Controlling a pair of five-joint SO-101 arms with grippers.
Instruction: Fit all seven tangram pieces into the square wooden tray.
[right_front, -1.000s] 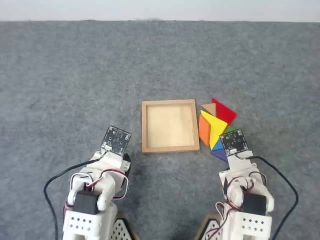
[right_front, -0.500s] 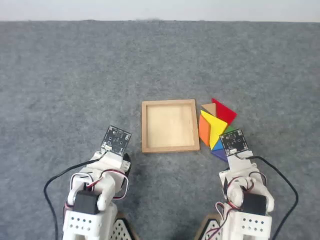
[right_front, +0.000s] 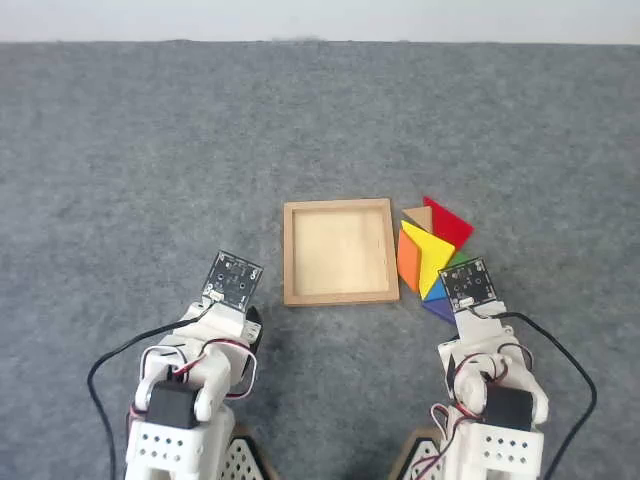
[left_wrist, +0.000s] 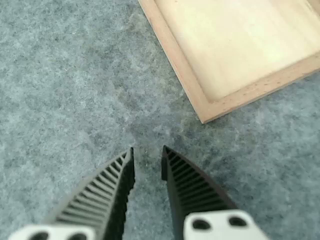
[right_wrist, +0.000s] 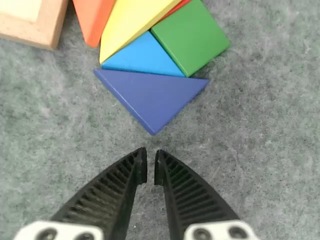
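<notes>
The square wooden tray (right_front: 340, 297) lies empty mid-table; its corner (left_wrist: 206, 111) sits just ahead of my left gripper (left_wrist: 147, 152), whose fingers stand almost together over bare carpet, holding nothing. The tangram pieces cluster against the tray's right side: red triangle (right_front: 449, 222), yellow triangle (right_front: 428, 250), orange piece (right_front: 407, 264), a wood-coloured piece (right_front: 417, 214). My right gripper (right_wrist: 150, 164) is shut and empty, just short of the purple triangle (right_wrist: 150, 97). Beyond that lie the blue triangle (right_wrist: 142, 57), green square (right_wrist: 190, 35), yellow triangle (right_wrist: 132, 22) and orange piece (right_wrist: 92, 17).
Grey carpet (right_front: 150, 160) covers the table all around the tray. Both arm bases stand at the near edge, the left arm (right_front: 190, 390) and the right arm (right_front: 490, 390), with black cables trailing beside them. A pale wall edge runs along the far side.
</notes>
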